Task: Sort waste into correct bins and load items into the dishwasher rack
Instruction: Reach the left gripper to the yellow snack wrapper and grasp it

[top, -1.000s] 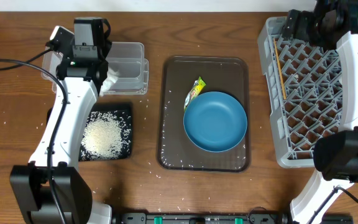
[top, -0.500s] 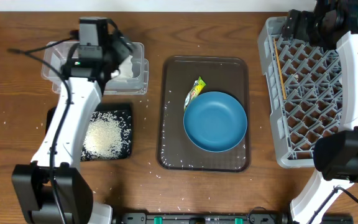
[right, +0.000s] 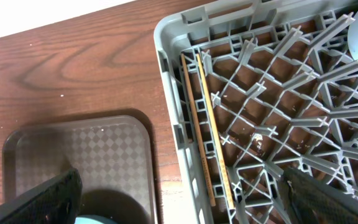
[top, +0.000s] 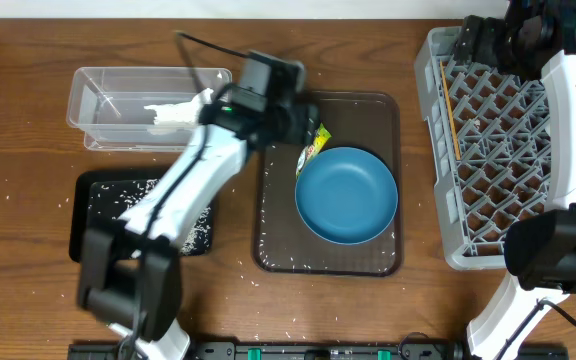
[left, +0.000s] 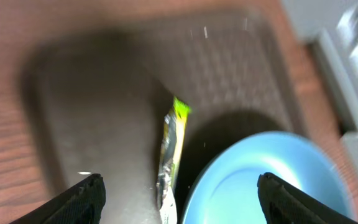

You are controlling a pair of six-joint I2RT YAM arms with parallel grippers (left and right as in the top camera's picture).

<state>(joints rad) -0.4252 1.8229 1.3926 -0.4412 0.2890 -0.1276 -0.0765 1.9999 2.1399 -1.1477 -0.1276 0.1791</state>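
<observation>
Left wrist view: left tool (left: 179, 186) wide open, empty, above wrapper (left: 170, 152) beside bowl (left: 278, 165), probably aiming to grasp. Right tool (right: 179, 186) open, empty, over rack (right: 278, 93).

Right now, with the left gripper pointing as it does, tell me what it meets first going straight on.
Most likely the snack wrapper, lying on the brown tray dead ahead of the open left gripper; blur leaves depth uncertain.

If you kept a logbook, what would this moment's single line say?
left gripper: open above snack wrapper | napkin: in clear tub | right gripper: open over rack edge
</observation>
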